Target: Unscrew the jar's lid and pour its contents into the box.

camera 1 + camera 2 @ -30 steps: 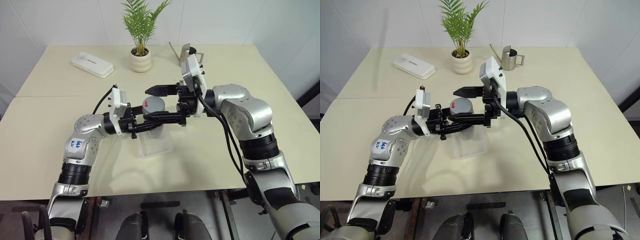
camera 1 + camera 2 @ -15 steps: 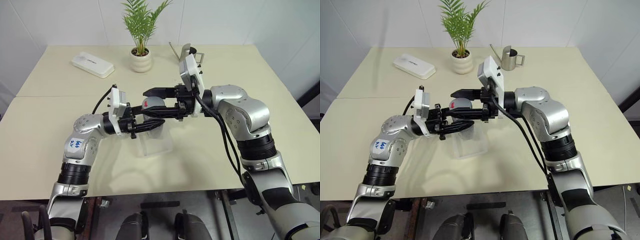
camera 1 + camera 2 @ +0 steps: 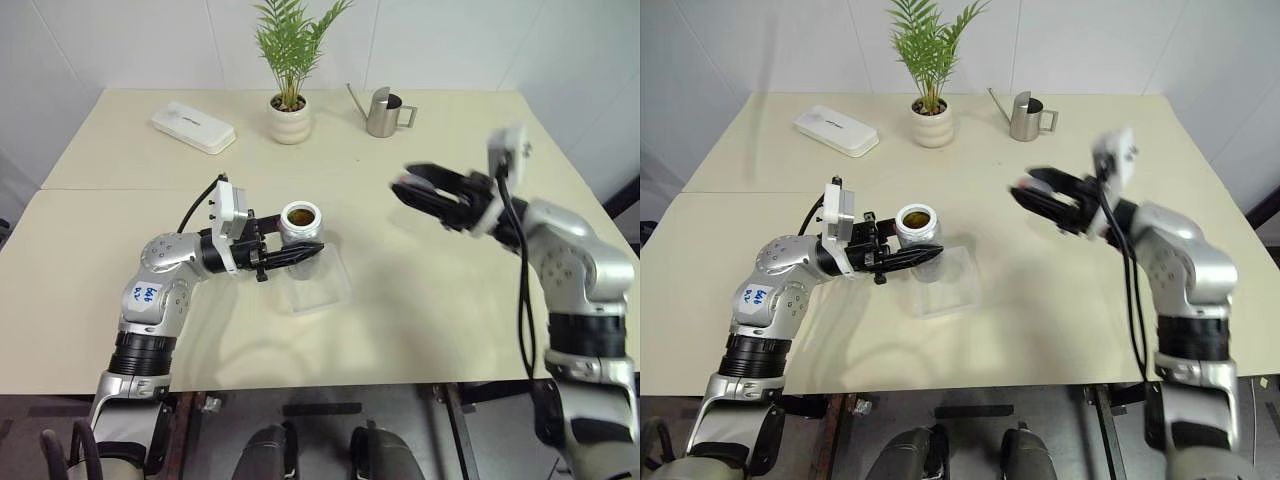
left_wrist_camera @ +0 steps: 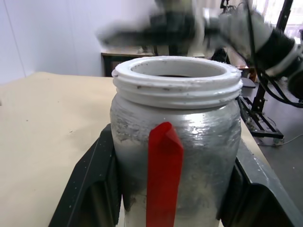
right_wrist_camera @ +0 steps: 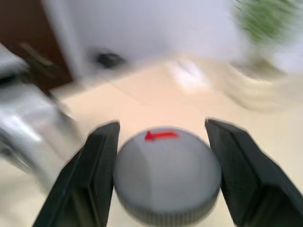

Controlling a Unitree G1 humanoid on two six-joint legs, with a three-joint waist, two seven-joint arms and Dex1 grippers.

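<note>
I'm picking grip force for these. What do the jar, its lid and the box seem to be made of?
Jar: looks like plastic painted silver; the rim is white and the coat looks brushed and scuffed.
Lid: matte grey, probably plastic, with a ribbed edge and a red mark.
Box: clear thin plastic; the table shows through.

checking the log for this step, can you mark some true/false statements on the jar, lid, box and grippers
1. The jar is open, with no lid on its rim. True.
2. The right gripper is empty. False: it is shut on the lid, which has a red mark on top.
3. The left gripper is shut on the jar, holding it upright above the box. True.
4. The contents already lie in the box. False: brown pieces show inside the jar, and the box looks empty.
5. The lid rests on the table. False: it is held in the air, off to the right of the jar.
</note>
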